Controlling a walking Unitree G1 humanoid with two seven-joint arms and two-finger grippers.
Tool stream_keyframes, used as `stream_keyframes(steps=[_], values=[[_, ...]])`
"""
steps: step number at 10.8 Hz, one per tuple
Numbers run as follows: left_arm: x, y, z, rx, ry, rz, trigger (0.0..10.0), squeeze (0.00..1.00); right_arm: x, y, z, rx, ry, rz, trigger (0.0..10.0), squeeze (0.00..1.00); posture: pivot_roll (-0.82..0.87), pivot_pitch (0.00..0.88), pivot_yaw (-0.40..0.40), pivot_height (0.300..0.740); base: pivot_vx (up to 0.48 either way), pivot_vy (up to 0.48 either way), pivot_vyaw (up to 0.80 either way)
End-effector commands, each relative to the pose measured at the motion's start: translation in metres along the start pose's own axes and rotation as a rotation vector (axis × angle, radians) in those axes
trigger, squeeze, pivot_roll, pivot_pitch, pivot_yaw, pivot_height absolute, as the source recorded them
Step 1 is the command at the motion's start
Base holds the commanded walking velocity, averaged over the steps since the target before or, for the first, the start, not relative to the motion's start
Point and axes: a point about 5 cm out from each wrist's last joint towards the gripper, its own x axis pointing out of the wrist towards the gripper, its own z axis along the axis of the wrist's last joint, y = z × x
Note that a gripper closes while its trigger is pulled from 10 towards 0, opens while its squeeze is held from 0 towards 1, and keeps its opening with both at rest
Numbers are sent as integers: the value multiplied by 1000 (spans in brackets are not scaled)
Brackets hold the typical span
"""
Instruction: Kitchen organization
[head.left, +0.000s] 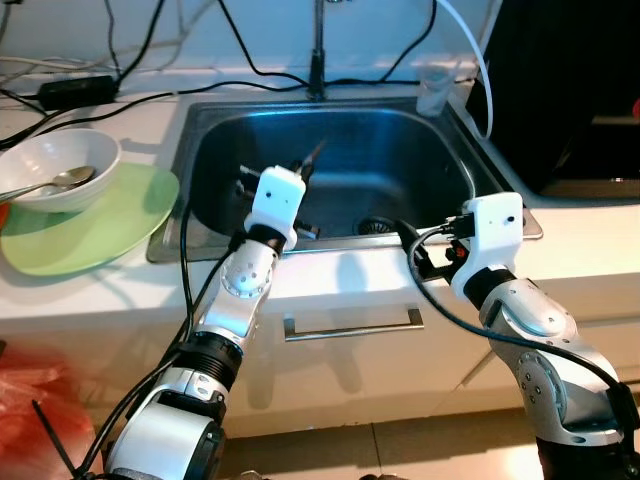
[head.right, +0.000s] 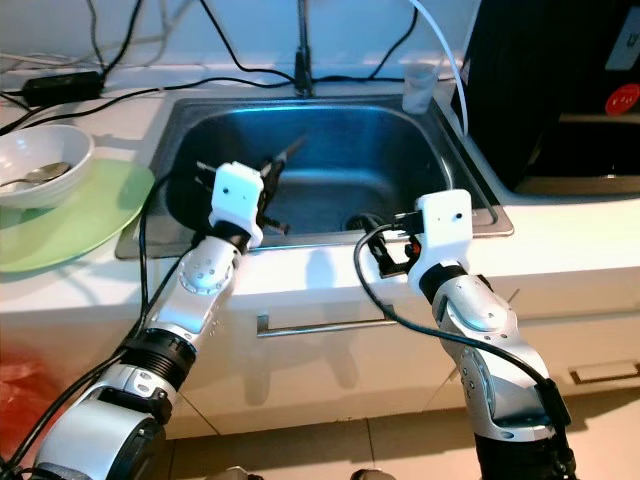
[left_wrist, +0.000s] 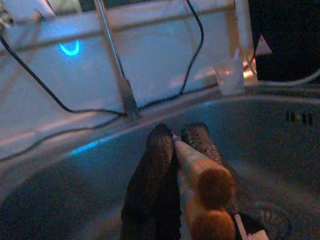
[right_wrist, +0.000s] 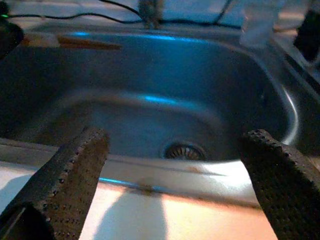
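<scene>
The left gripper (left_wrist: 172, 150) is clamped on what looks like a pair of tan wooden chopsticks (left_wrist: 200, 175), held over the steel sink basin (head.left: 400, 150), their long axis running along the fingers toward the faucet. The right gripper (right_wrist: 175, 150) hovers spread at the sink's front rim.

A white counter (head.left: 360, 270) runs across the room, with a steel sink (head.left: 205, 130) set into it and a thin faucet (head.left: 318, 50) rising at the back edge. Black cables (head.left: 150, 95) trail along the white wall (head.left: 260, 30) behind. Below sits a white drawer with a metal handle (head.left: 352, 326) — beneath that, pale floor tiles (head.left: 400, 445). A dark appliance (head.left: 560, 90) stands at the counter's right end; bluish light glints in the basin.
</scene>
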Motion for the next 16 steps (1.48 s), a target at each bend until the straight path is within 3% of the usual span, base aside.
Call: stream_keyframes(steps=[1,2,3,4,6,7,8,9,11,12,13,15,16], values=[[5,-4,1,-11,7,-16,0,0,-5,-1,5,59,-20,17,10000,0,-119,69,52,740,0,0,0],[5,-7,-1,-16,17,-23,0,0,-9,-1,6,174,-14,19,10000,0,-123,79,55,740,0,0,0],[5,-9,-3,-22,23,-26,0,0,-11,-2,9,187,-18,-3,10000,0,-124,83,56,740,0,0,0],[9,-10,-4,-31,43,-2,0,0,-12,6,14,91,-46,50,10000,0,-120,99,54,740,0,0,0],[13,-6,-5,-21,72,43,39,0,-16,27,21,111,-17,193,10000,0,-126,108,58,740,0,0,0],[17,-4,-6,-22,93,59,3608,0,-17,32,23,103,-2,222,10000,0,-131,108,59,740,0,0,0],[19,-2,-5,-17,106,66,3725,0,-19,35,24,101,7,246,10000,0,-136,108,60,740,0,0,0],[22,2,-7,-10,142,77,4667,0,-21,36,24,78,37,261,10000,0,-140,107,62,740,0,0,0],[21,4,-14,-4,202,75,4980,0,-22,36,22,55,78,258,10000,0,-142,105,68,740,0,0,0],[19,5,-21,-7,265,72,6000,0,-23,37,19,41,105,263,10000,0,-143,105,70,740,0,0,0],[18,7,-24,-24,301,75,5569,0,-24,38,16,35,127,266,10000,0,-145,106,75,740,0,0,0],[20,11,-25,-32,334,88,6157,0,-26,39,16,34,135,272,10000,0,-152,108,83,740,0,0,0],[22,14,-26,-47,380,107,7373,0,-27,39,16,27,135,276,10000,0,-155,107,87,740,0,0,0]])
